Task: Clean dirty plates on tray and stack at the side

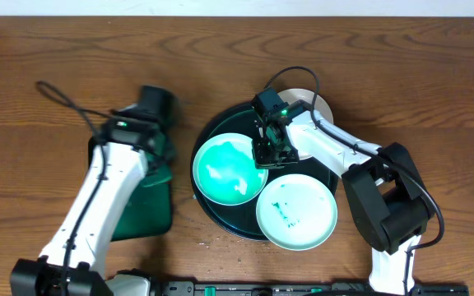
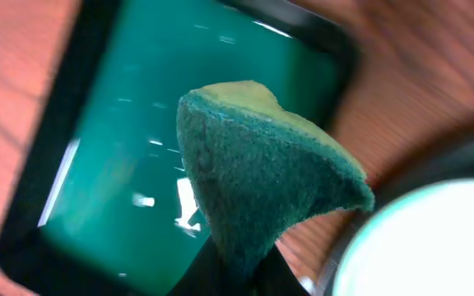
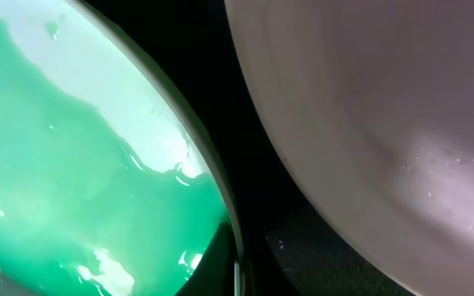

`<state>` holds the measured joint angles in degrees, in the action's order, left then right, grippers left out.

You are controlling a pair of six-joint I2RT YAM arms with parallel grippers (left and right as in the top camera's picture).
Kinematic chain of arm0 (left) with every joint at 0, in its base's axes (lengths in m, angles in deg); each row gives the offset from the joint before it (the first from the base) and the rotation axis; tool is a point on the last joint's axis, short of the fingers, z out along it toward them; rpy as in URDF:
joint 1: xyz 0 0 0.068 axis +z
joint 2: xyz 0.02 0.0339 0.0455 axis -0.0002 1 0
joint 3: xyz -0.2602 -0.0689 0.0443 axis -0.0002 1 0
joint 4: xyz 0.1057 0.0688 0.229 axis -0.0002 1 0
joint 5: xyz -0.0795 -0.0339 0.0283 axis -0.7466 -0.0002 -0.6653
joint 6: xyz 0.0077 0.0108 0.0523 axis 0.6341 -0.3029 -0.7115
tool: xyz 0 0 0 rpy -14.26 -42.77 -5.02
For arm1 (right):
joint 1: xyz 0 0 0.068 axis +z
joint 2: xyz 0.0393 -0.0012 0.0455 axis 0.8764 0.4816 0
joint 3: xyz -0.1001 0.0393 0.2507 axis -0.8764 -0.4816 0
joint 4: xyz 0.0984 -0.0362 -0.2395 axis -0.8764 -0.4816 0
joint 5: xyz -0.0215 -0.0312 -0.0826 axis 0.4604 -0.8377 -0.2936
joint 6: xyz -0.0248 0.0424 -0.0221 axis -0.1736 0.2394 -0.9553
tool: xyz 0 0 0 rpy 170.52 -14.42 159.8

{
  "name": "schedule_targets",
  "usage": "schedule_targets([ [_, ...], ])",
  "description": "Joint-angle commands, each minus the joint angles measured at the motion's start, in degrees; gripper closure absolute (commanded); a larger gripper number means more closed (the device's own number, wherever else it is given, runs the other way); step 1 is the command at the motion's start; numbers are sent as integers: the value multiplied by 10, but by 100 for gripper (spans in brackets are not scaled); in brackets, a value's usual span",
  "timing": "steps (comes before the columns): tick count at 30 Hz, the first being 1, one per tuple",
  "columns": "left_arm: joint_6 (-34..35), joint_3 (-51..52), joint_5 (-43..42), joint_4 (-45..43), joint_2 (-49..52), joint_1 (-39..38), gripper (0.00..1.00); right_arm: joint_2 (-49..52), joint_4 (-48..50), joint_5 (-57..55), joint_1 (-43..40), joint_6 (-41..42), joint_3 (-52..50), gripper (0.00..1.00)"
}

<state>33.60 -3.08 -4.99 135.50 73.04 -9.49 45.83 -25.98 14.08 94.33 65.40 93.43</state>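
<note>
The round dark tray (image 1: 220,123) holds a mint plate (image 1: 229,168) covered in a wet green smear. A pale mint plate (image 1: 297,211) with small green marks overlaps the tray's front right rim. A white plate (image 1: 319,105) shows at the back right, mostly hidden by my right arm. My right gripper (image 1: 268,154) grips the smeared mint plate (image 3: 72,164) by its right rim (image 3: 241,271). A pale plate (image 3: 385,123) fills the right of that view. My left gripper (image 1: 161,148) is shut on a green-and-yellow sponge (image 2: 253,181), held above the rectangular tray and left of the round tray.
A smaller rectangular dark green tray (image 1: 142,205) lies left of the round tray, under my left arm; it also shows in the left wrist view (image 2: 138,123). A black cable (image 1: 64,99) loops over the wooden table at the back left.
</note>
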Motion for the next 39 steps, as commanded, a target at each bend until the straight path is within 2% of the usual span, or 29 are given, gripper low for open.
schedule_targets([
  [1,-16,0,20,2,11,67,93,16,-7,-10,11,-3,-15,99],
  [7,-61,2,-11,-13,62,111,93,16,-3,-9,11,-2,-15,99],
  [13,-62,2,-13,-26,160,111,93,16,-4,-10,11,-3,-15,99],
  [20,-62,2,-21,-27,259,111,92,14,5,-8,22,-43,-7,99],
  [26,-62,2,-32,-29,265,111,92,-5,4,-33,45,-54,11,99],
  [39,-62,2,-32,-29,265,111,92,-119,-9,-234,112,-82,19,99],
])
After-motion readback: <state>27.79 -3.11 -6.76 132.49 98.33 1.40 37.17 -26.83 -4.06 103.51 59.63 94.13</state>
